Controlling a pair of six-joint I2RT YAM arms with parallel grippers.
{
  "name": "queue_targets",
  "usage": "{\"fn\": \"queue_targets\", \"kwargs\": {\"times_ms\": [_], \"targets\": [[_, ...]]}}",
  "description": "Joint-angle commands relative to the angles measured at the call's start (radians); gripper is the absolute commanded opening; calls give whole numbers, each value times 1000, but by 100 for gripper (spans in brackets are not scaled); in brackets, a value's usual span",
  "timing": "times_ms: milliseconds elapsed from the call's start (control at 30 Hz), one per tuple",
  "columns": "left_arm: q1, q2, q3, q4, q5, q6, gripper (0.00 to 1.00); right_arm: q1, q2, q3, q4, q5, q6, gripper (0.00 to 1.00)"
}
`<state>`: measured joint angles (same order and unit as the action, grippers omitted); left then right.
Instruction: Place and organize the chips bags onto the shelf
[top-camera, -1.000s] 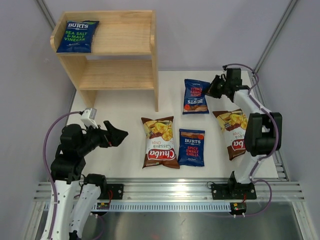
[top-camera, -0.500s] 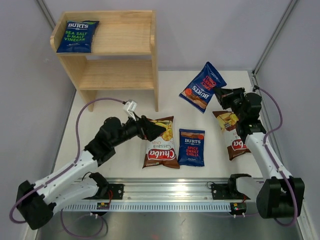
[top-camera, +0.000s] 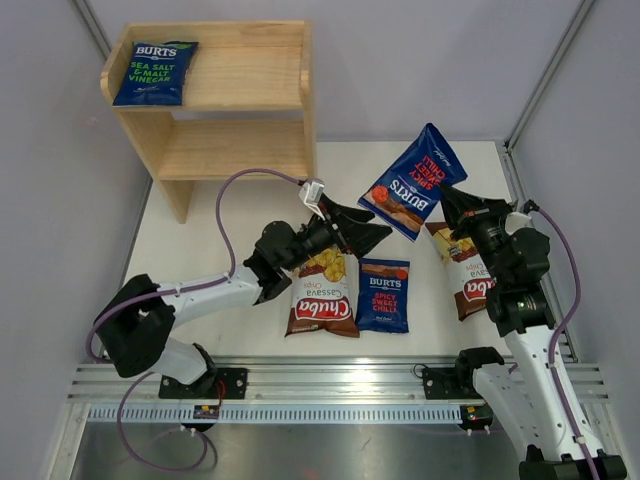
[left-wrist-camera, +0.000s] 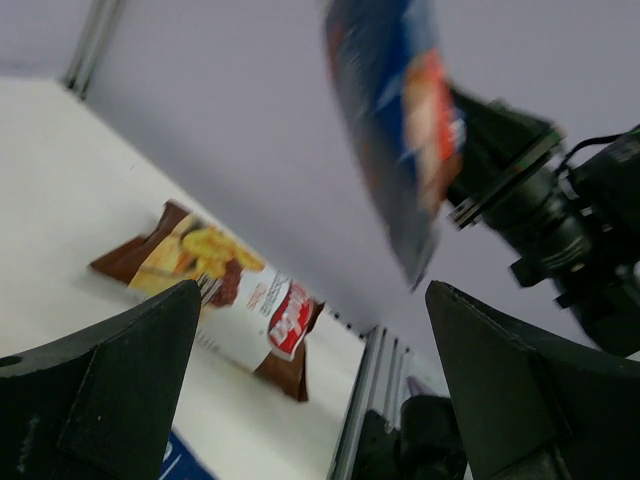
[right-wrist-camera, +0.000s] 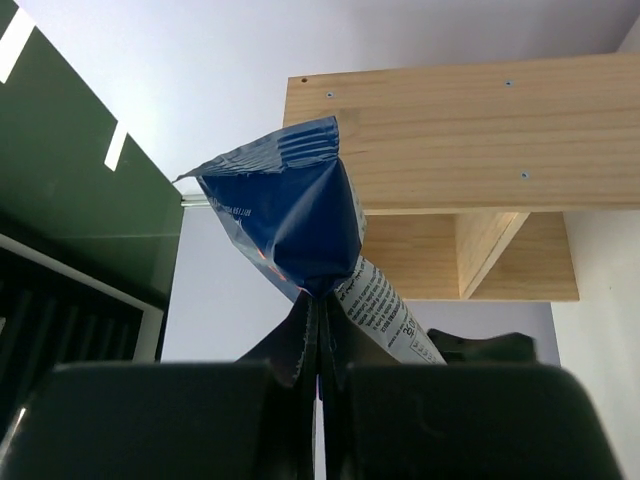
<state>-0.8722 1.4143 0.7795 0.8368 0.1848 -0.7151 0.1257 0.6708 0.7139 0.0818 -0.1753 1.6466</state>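
Note:
My right gripper is shut on the edge of a red-lettered dark blue Burts bag and holds it tilted in the air above the table. In the right wrist view the gripper pinches the bag's seam, with the wooden shelf behind it. My left gripper is open and empty, just left of and below the held bag. In the left wrist view the bag hangs blurred above the open fingers. A green-lettered Burts bag lies on the shelf's top tier, at the left.
On the table lie a Chuba bag partly under my left arm, a second red-lettered Burts bag beside it, and another Chuba bag partly under my right arm, also in the left wrist view. The shelf's lower tier holds nothing.
My left arm has stretched out to the right, its open gripper now close to the held bag. My right arm has lifted the Burts bag off the table and holds it much higher.

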Motion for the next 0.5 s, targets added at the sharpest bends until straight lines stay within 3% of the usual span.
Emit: {"fn": "queue_targets", "kwargs": {"times_ms": [0,200,467], "targets": [[-28,37,92,298,25,-6,99,9,-7,2,-36,31,51,0],[-39,54,110,357,41,-6,99,9,-37,-7,-40,23,58,0],[-39,89,142,314,-45,-52,97,32,-57,-33,29,10,91,0]]}}
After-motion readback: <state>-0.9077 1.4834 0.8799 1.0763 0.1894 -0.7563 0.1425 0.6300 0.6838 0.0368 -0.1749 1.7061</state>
